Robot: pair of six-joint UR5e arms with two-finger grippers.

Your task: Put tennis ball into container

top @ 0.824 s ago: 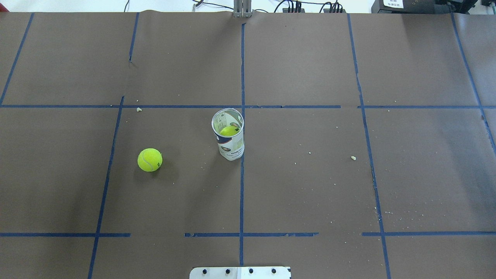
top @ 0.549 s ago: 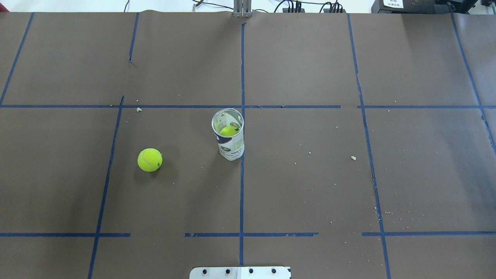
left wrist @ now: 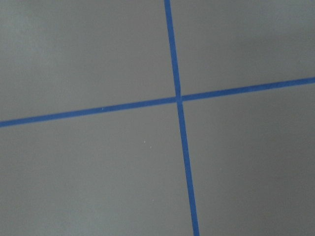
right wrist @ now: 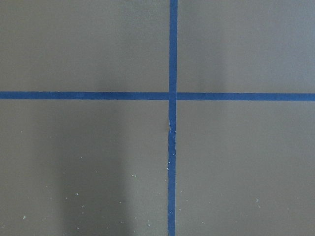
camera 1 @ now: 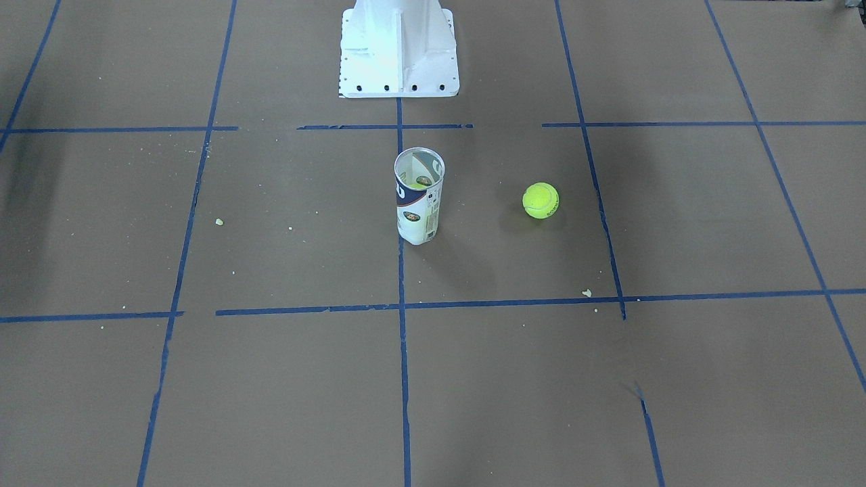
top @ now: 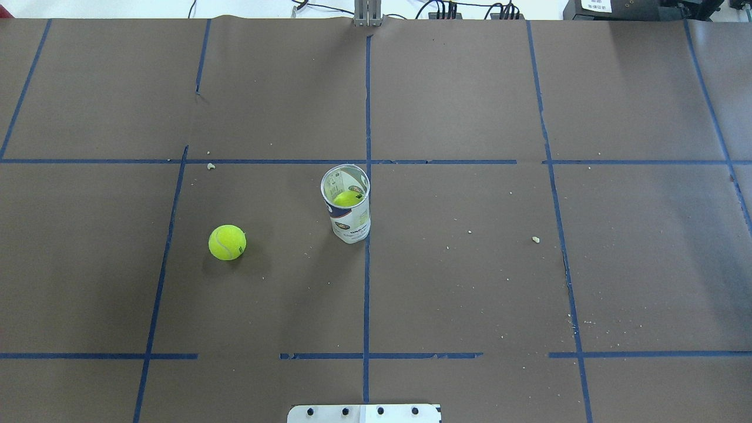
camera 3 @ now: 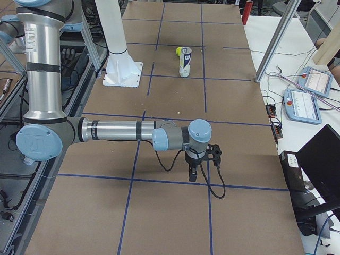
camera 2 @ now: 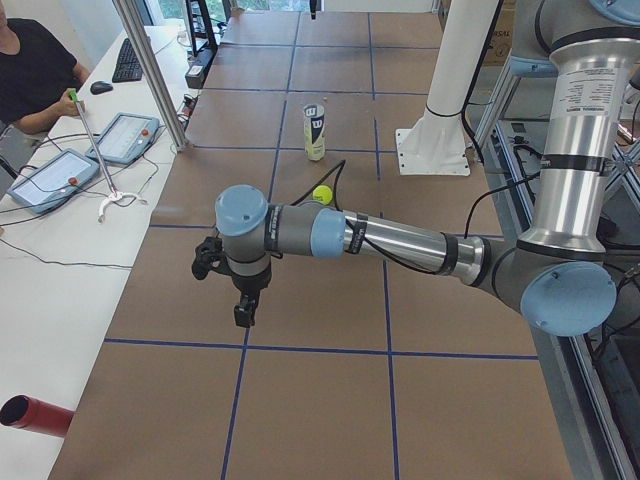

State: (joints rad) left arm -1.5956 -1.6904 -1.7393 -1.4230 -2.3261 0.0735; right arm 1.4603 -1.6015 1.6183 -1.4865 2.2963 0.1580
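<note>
Brown paper (top: pixel 470 282) covers the table, divided into squares by blue tape (top: pixel 366 294).

Task items: the tennis ball (top: pixel 227 242) lies on the paper, outside the tube, on the robot's left half of the table. It touches nothing but the paper. The container (top: pixel 350 223) stands upright with its mouth open, its base at the central tape line. It stands to the ball's right in the overhead view, well apart from it. A second tennis ball (top: pixel 348 198) sits inside the tube, visible through the open top.

Arms: the left gripper (camera 2: pixel 243 305) hangs pointing down above the paper towards the table's left end, well away from the ball and the tube. The right gripper (camera 3: pixel 194 172) hangs likewise towards the right end. Both appear in the side views only, so it cannot be told whether either claw is spread or closed. Nothing is seen between the fingers of either. Each wrist camera shows only paper and a tape crossing.

Other: the white robot base (camera 1: pixel 399 47) stands at the table's edge, in line with the central tape.
</note>
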